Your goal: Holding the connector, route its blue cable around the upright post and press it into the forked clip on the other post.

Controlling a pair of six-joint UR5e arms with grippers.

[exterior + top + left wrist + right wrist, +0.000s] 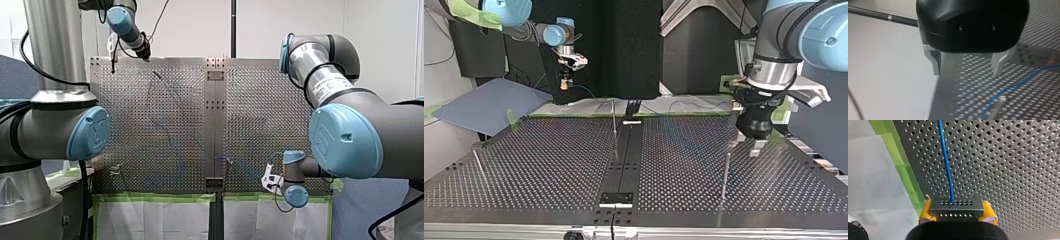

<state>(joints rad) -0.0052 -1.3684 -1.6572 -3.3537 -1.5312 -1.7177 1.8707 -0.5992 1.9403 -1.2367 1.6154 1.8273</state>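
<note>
**Connector [956, 205] in grip, routing pending**

Left: my left tool [966, 72] wide open, empty, above worktop [1035, 105] near cable [1018, 85], likely free to assist. Right: my right tool [957, 212] clamped on connector at worktop edge, for steering cable.

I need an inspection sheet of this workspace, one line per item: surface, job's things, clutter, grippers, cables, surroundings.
Surface: perforated table, green tape along one edge.
Job's things: connector held; posts upright; clip not discernible.
Clutter: nothing seen.
Grippers: right gripper, yellow pads, jaws shut on connector; left gripper, jaws open, empty, over the table.
Cables: blue cable runs from connector ahead across the table; whether it rounds a post cannot be told.
Surroundings: white sheets beyond the tape; blue panel at the top view's left.
</note>
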